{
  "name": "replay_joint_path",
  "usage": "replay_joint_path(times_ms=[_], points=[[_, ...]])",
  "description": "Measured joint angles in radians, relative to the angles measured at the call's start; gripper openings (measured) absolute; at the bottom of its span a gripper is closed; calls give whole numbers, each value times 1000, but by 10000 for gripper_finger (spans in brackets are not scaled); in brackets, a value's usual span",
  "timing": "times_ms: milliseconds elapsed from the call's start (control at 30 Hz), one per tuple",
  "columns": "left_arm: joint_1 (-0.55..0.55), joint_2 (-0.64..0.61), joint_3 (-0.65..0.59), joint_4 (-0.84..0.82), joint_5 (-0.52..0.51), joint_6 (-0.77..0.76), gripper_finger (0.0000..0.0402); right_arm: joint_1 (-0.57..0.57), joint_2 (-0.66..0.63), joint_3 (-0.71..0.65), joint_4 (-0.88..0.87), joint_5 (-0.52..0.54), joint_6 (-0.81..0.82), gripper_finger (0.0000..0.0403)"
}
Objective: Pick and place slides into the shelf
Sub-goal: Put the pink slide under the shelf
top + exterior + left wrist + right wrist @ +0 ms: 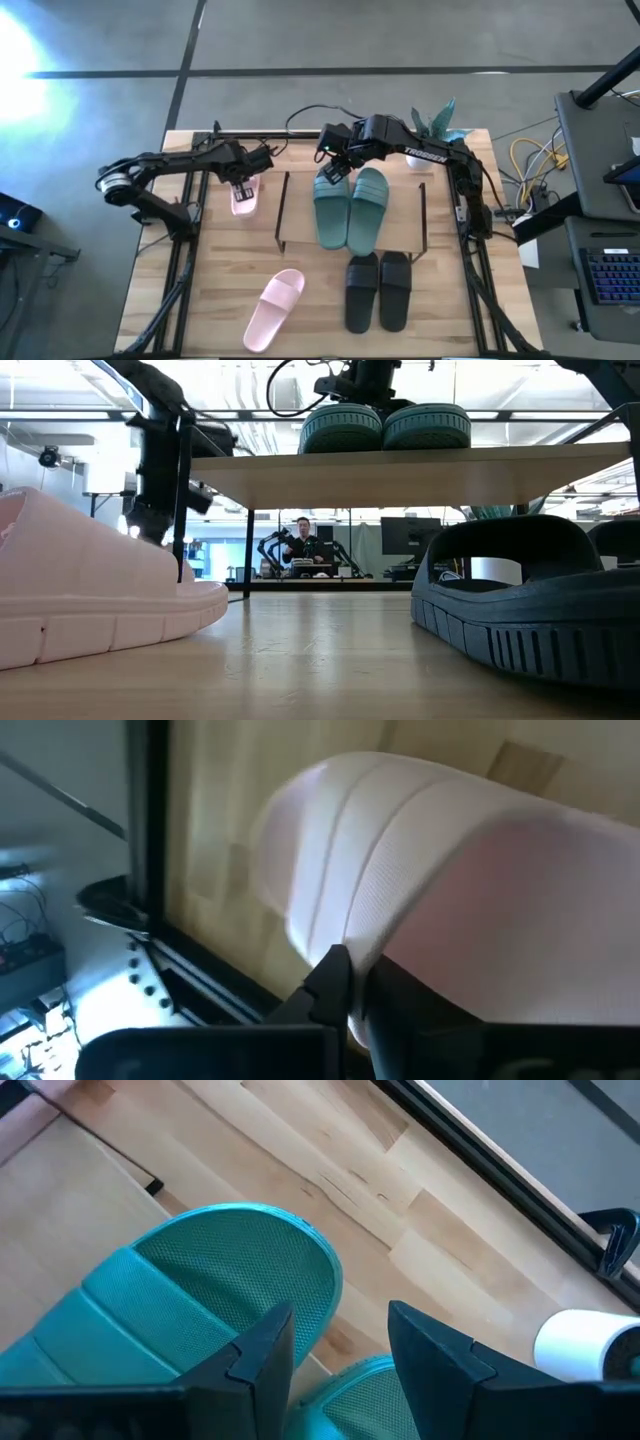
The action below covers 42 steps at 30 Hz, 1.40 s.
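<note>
A pale pink slide point(245, 196) lies left of the shelf point(300, 228), with my left gripper point(242, 186) shut on it. Two teal slides point(330, 208) point(367, 208) lie side by side on the shelf's board point(400, 472). My right gripper point(340, 1350) hangs open over the far end of the left teal slide point(190, 1290), fingers apart above it. A second pink slide point(272, 308) and two black slides point(378, 290) rest sole-down on the table near the front. My left gripper pinches the edge of the pink slide's strap point(350, 935) between its two fingers, one finger point(325, 985) on the strap's outer face and the other point(410, 1005) under it. The fingers come slanting down from above. Whether the slide is off the table, I cannot tell.
A teal plant point(440, 125) in a white pot stands at the far right of the table. The shelf's thin black end frames point(280, 205) rise beside the held slide. Bare wood lies left of the near pink slide point(190, 300).
</note>
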Motion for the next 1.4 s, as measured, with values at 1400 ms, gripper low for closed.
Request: replay_joint_path(times_ms=[1400], points=[[-972,-200,472,52,257,-730,0,95,-291,31,-88,269,141,63]])
